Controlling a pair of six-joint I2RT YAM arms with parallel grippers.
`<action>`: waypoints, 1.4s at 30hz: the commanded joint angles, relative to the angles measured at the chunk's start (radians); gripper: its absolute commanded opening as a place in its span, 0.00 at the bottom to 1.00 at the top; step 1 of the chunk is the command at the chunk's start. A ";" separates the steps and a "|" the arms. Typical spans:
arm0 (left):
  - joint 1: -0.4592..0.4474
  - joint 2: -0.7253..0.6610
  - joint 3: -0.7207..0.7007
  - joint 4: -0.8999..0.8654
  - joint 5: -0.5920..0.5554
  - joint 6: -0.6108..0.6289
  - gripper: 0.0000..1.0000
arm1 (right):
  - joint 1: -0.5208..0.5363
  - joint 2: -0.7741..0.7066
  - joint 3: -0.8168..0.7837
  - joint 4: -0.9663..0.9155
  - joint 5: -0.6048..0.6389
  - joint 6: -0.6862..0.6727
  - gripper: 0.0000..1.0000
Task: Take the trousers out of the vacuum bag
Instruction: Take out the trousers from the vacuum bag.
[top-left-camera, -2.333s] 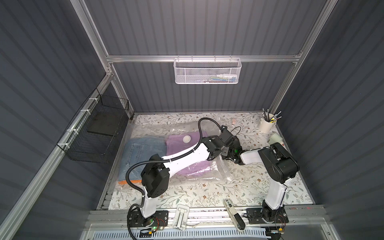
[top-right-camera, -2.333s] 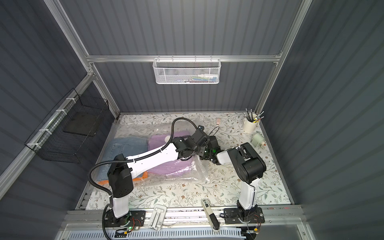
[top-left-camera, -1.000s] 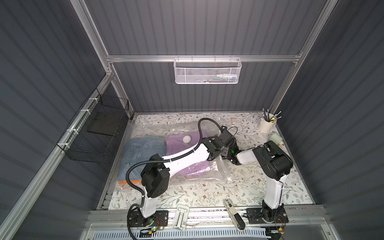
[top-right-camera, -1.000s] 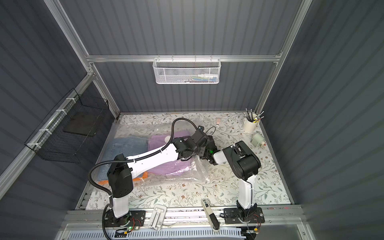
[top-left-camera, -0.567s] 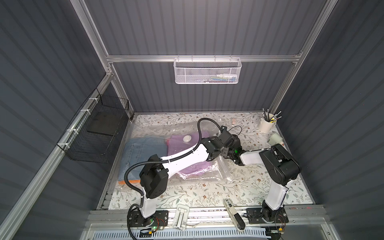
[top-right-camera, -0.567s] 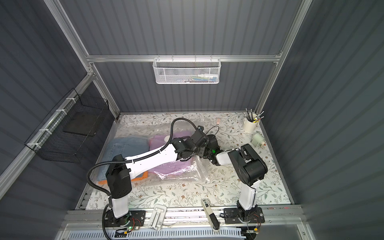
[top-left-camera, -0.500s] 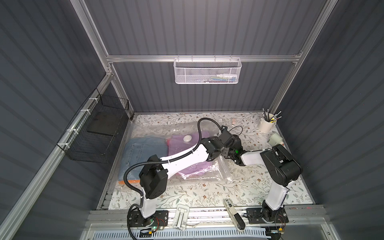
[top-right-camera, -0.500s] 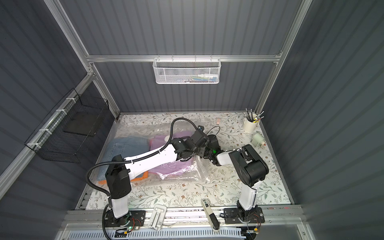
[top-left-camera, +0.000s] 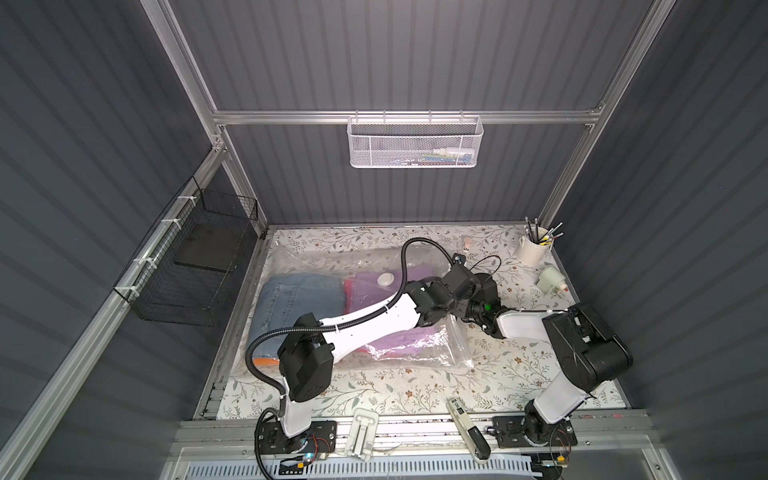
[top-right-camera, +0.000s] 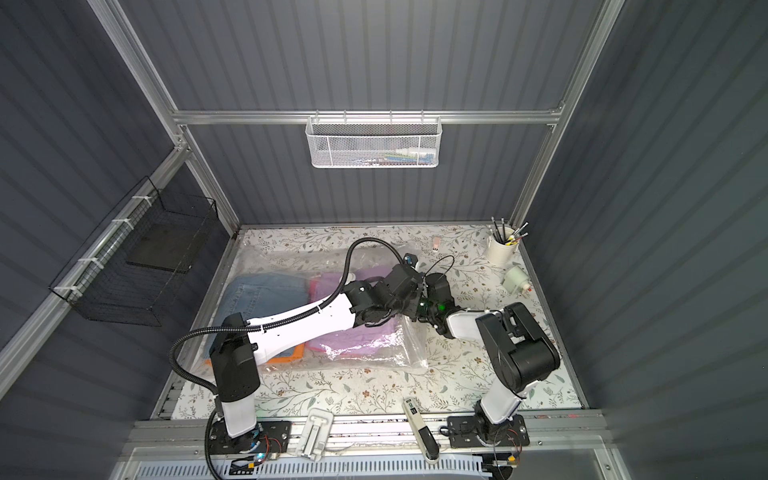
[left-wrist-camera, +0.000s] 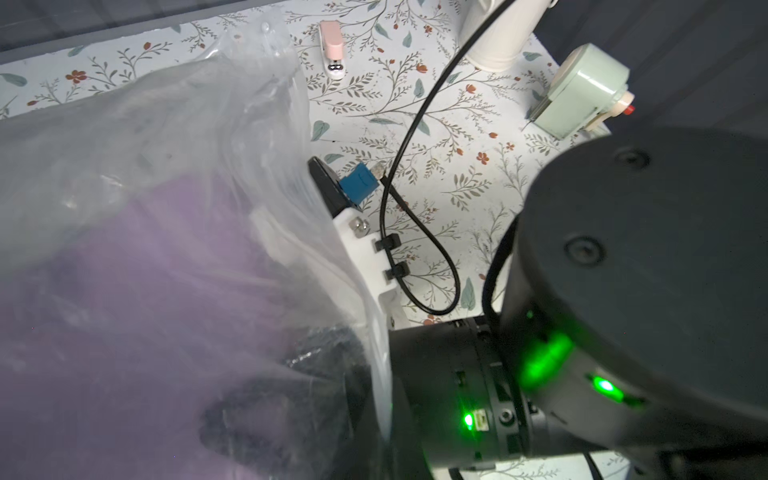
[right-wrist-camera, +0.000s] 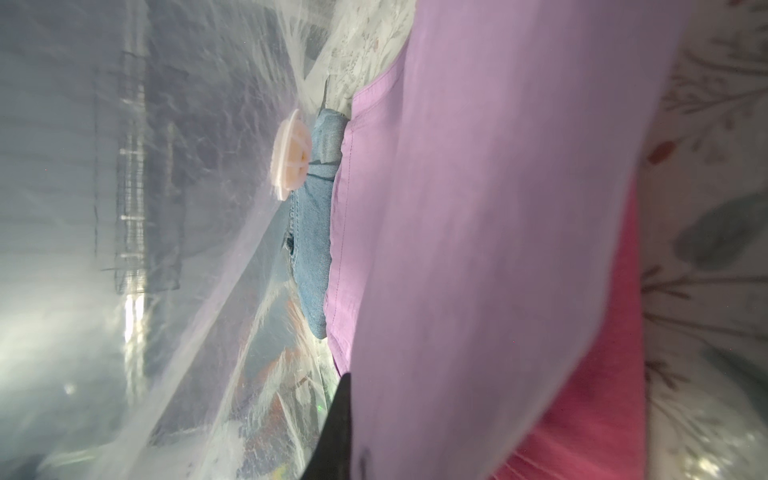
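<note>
Sprawling vacuum bag (top-left-camera: 316, 264), floral tabletop (top-left-camera: 415, 395), grey walls (top-left-camera: 395, 54)

1. We see white shells and black joint housings on the left arm (top-left-camera: 365, 328), with a ribbed black hose (top-left-camera: 248, 358) running along it.
2. Behind the right claw (right-wrist-camera: 343, 399) we find green lights (left-wrist-camera: 540, 357), a thin black cable (left-wrist-camera: 415, 224) and a screwed white bracket (left-wrist-camera: 365, 249).

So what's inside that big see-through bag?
Folded trousers: lilac trousers on hot pink ones, denim beside them, orange peeking from under the denim. The right claw pinches the lilac. The left arm hides part of the pile.
</note>
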 joint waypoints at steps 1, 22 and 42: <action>0.031 -0.015 -0.023 -0.090 -0.064 0.015 0.00 | -0.049 -0.082 -0.007 -0.002 -0.024 -0.059 0.06; 0.031 -0.017 -0.014 -0.095 -0.054 0.023 0.00 | -0.066 0.072 0.012 0.013 0.104 -0.112 0.62; 0.031 -0.006 -0.004 -0.097 -0.045 0.023 0.00 | -0.063 0.103 0.026 0.009 0.066 -0.113 0.62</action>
